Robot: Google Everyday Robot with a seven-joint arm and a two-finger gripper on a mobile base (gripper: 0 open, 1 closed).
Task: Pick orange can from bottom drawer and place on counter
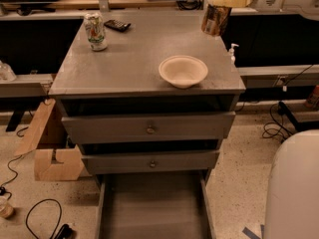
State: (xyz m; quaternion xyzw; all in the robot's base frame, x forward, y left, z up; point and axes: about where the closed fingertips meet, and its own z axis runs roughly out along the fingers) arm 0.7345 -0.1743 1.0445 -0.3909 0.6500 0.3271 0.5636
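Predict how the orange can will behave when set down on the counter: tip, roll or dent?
The orange can hangs from the gripper above the far right corner of the counter and seems slightly tilted, so it may wobble or tip if released at that angle. On its side, its round body would probably roll. A thin metal wall likely dents under a hard squeeze.

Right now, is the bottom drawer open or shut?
Open: the drawer is pulled out, its floor showing. The tool holds the orange can above the counter, back right.
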